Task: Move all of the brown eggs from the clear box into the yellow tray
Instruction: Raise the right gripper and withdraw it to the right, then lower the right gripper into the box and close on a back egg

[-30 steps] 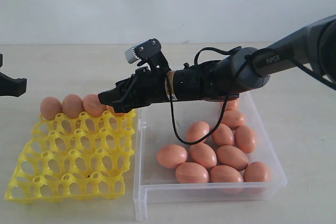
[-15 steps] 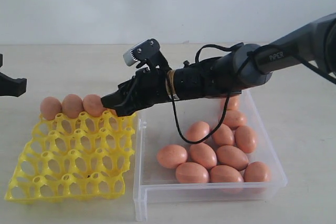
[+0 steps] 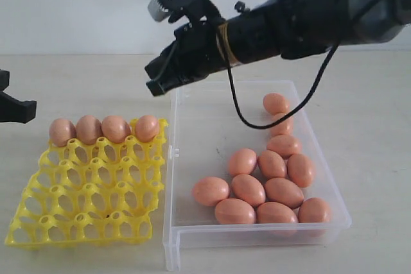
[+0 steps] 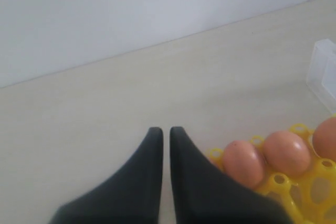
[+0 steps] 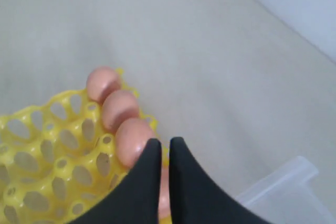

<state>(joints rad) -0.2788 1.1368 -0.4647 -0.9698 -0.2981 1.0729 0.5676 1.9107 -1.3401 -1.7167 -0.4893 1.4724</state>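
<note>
While the right claw [image 3: 154,86] hangs closed, empty, a brown egg [image 3: 147,128] sits below in the yellow tray [image 3: 90,187].

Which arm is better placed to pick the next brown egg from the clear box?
Right. The right gripper hangs empty near the clear box, close to its brown eggs. The left gripper sits beyond the yellow tray, which lies between it and the box.

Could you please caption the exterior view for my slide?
Right end effector, shut and empty, above four brown eggs in the yellow tray; more lie in the clear box.
</note>
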